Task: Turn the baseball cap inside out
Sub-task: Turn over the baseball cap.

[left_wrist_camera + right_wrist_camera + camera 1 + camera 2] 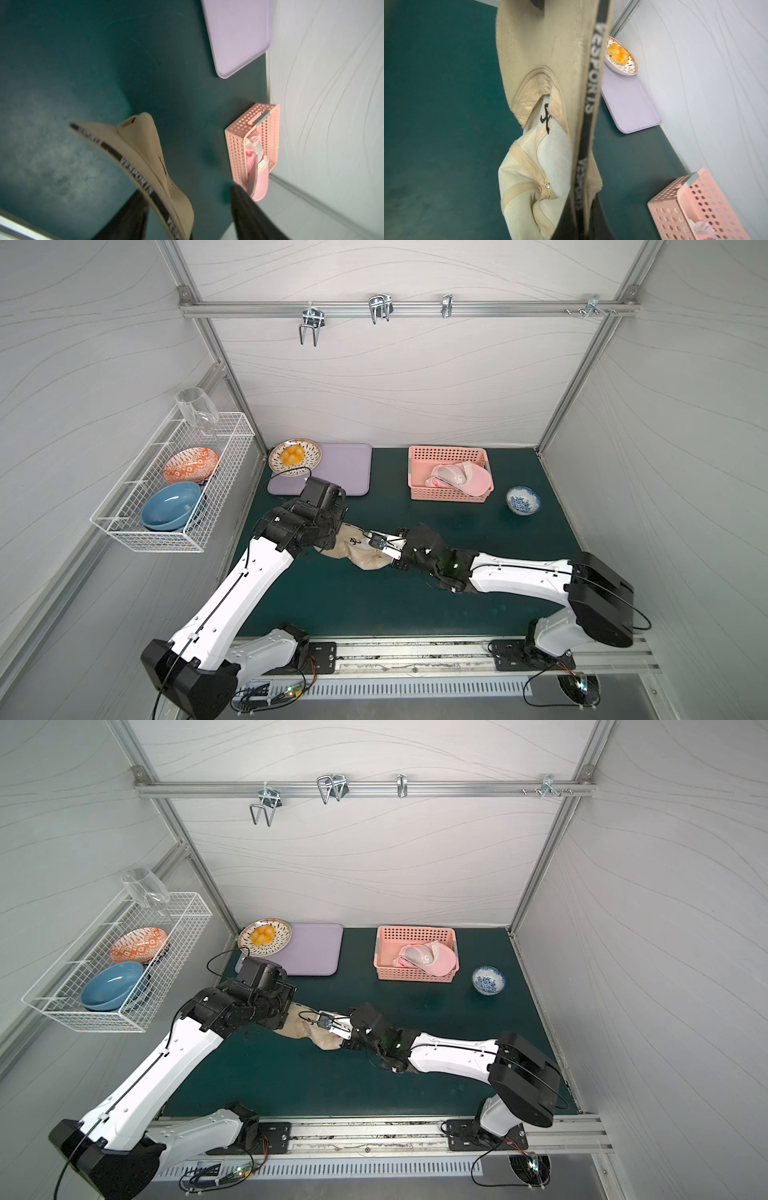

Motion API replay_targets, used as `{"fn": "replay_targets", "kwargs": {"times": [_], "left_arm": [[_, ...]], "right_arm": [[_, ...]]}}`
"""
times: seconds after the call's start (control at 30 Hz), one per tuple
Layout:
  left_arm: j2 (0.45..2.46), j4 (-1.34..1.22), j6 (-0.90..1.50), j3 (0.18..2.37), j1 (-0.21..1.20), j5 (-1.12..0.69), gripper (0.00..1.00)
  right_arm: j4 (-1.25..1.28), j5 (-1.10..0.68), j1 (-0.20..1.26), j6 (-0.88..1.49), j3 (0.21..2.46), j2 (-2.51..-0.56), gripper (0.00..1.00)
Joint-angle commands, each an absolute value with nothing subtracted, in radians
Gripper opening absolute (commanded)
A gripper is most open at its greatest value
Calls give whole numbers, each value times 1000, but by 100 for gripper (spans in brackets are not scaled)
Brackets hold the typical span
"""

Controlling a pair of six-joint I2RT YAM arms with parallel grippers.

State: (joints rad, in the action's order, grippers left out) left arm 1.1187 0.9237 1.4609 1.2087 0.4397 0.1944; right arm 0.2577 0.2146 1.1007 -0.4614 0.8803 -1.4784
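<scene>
**A:** Which arm holds the baseball cap [529,52] at this moment?

**B:** The right gripper [581,209]. Its jaws are closed on the black band [591,83] along the rim. The cap stretches straight out in front of them, over the green mat [415,593]. I cannot tell whether it touches the mat.

**A:** And the left gripper [187,191]?

**B:** Its jaws stand wide apart. The same band passes between them, close against one finger [133,207], but nothing is pinched there.

**A:** Why is it arranged this way?

**B:** I believe one side keeps the rim tight so the cap does not collapse. The other side is then free to take a new place or to push the crown.

**A:** How far is the turning, in your opinion?

**B:** Just beside the right jaws the white lining [556,141] bulges outward, with its seam tapes showing. So the crown looks mostly turned. The part near the left jaws probably needs more work.

**A:** Is anything farther away a problem?

**B:** No. The purple tray [345,468] and the pink basket [446,450] are well beyond both jaws, near the back wall.
</scene>
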Motion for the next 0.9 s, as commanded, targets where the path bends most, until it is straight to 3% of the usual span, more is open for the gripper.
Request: {"fn": "replay_targets", "kwargs": {"times": [0.0,0.1,0.2,0.37,0.57,0.87], "left_arm": [[1091,766,1113,1226,439,311,95],[1039,516,714,1133,408,207,100],[957,221,460,991,328,-119,100],[914,15,300,884,231,-477,100],[944,-114,199,840,220,-831,100],[1064,3,90,899,219,-957,100]], "right_arm": [[111,59,1023,-321,914,-1357,0],[-21,-59,949,-273,928,-1285,0],[-170,-167,877,-244,957,-1226,0],[-384,-350,748,-219,1017,-1177,0],[-514,-444,686,-236,1053,-1168,0],[-526,-519,683,-254,1070,-1167,0]]}}
